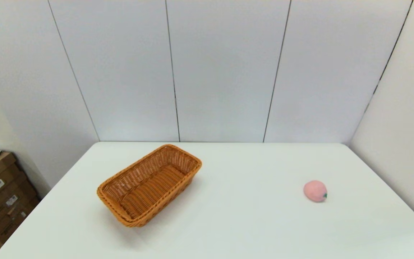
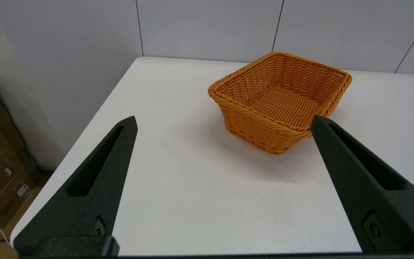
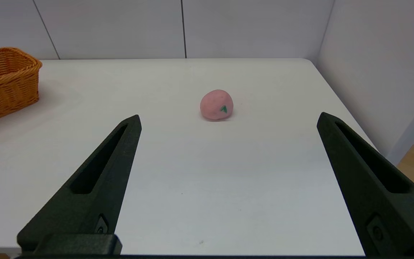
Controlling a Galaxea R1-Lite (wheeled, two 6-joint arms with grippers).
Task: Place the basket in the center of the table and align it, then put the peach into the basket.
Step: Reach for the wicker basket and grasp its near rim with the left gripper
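The tabletop (image 1: 228, 223) is smooth and white, so anything nudged on it will likely slide rather than stay put. The basket (image 1: 149, 184) sits left of centre, skewed at an angle and empty; a push on one corner could spin it further off line or send it toward the left edge instead of squaring it up. The left tool (image 2: 223, 120), fingers spread wide, hangs short of it near the tabletop's front edge. The right tool (image 3: 228, 117), equally spread and holding nothing, faces the peach (image 1: 315, 191), which lies well apart on the right side; round and soft, it may roll away from a glancing finger.
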